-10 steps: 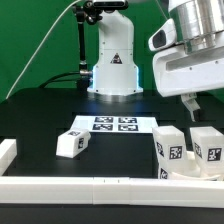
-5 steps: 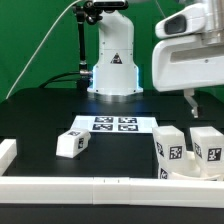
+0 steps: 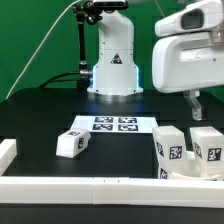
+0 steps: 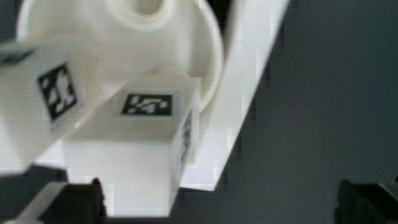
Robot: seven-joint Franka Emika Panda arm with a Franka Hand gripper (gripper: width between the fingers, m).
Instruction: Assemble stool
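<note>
Two white stool legs (image 3: 170,155) (image 3: 206,148) with square tags stand upright at the exterior view's right, by the front rail. A third leg (image 3: 72,142) lies alone further to the left. My gripper (image 3: 198,108) hangs above the upright legs, apart from them. In the wrist view the round seat disc (image 4: 151,45) lies below, with tagged legs (image 4: 50,92) (image 4: 153,112) against it. My gripper (image 4: 222,205) is open and empty, its dark fingertips (image 4: 80,200) far apart. The seat is partly hidden in the exterior view.
The marker board (image 3: 113,124) lies flat in front of the robot base (image 3: 112,65). A long white border rail (image 3: 90,186) runs along the front, with a short rail end (image 3: 7,150) at the left. The rail also shows in the wrist view (image 4: 253,90).
My gripper has risen and shifted slightly toward the exterior view's right, away from the upright legs. The stool parts have not moved.
</note>
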